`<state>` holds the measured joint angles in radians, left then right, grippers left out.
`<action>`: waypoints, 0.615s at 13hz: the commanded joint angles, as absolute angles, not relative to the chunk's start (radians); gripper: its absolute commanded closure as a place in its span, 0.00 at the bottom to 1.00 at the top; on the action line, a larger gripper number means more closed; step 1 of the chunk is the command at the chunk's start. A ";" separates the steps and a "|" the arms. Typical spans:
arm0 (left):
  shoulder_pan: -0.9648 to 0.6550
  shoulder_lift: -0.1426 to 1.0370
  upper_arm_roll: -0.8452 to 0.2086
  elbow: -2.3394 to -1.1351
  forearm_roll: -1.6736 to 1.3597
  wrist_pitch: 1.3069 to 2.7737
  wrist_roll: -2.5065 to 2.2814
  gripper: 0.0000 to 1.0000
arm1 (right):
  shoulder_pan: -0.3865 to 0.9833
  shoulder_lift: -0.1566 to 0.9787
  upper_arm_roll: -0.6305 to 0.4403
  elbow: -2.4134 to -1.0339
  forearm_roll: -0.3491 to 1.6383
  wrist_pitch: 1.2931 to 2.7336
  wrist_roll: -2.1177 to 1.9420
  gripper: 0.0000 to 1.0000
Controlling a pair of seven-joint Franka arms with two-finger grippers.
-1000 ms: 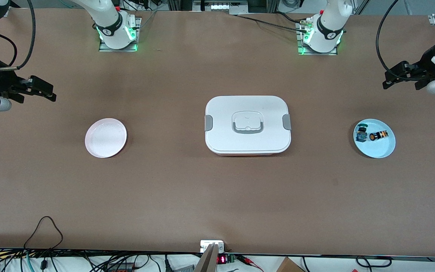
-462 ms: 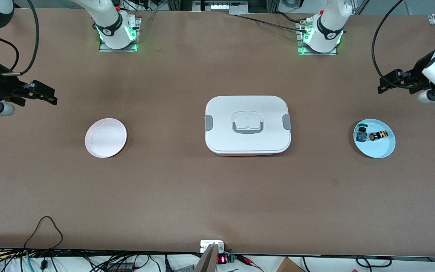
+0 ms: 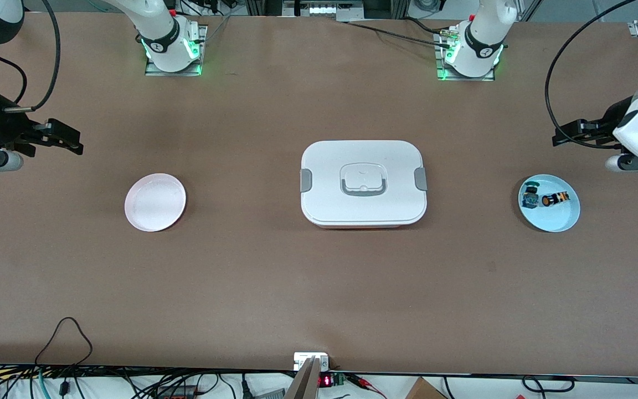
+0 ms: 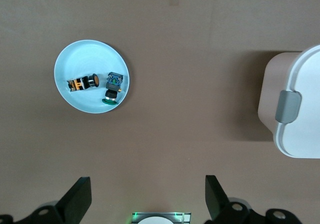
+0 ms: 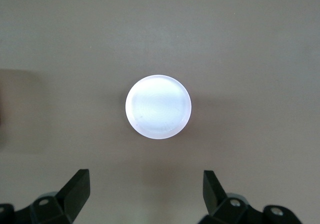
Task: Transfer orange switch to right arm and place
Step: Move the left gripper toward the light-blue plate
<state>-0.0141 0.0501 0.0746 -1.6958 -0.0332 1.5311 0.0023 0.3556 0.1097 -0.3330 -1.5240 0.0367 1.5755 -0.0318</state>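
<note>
Orange switch [image 3: 555, 199] lying on its side in blue plate [image 3: 560, 221] near desk [image 3: 319, 288] edge at left arm's end, just beside blue-and-black component [image 3: 530, 195]. Left tool [image 3: 565, 133] released, empty, above desk near plate. Right tool [image 3: 70, 139] released, empty, near pink plate [image 3: 155, 201].

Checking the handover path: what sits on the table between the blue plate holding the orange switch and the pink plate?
The front view shows one thing between the blue plate, carrying the orange switch, and the pink plate: a closed white lunch box. Otherwise bare tabletop.
</note>
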 commanded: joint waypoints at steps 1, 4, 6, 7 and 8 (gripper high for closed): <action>-0.014 0.071 0.063 -1.689 -0.008 1.531 0.017 0.00 | 0.354 0.098 -0.333 -1.531 0.025 1.585 -0.046 0.00; 0.012 0.084 0.064 -1.768 -0.003 1.557 0.018 0.00 | 0.356 0.098 -0.331 -1.531 0.026 1.583 -0.046 0.00; 0.061 0.087 0.063 -1.843 0.005 1.645 0.031 0.00 | 0.356 0.098 -0.331 -1.531 0.026 1.583 -0.046 0.00; 0.093 0.100 0.063 -1.871 0.006 1.690 0.069 0.00 | 0.354 0.098 -0.331 -1.531 0.026 1.583 -0.046 0.00; 0.115 0.119 0.064 -1.885 0.005 1.727 0.107 0.00 | 0.353 0.098 -0.331 -1.531 0.026 1.585 -0.046 0.00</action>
<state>0.0635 0.1087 0.0731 -1.8409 -0.0165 1.6629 0.0380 0.3554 0.1097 -0.3333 -1.5240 0.0362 1.5776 -0.0349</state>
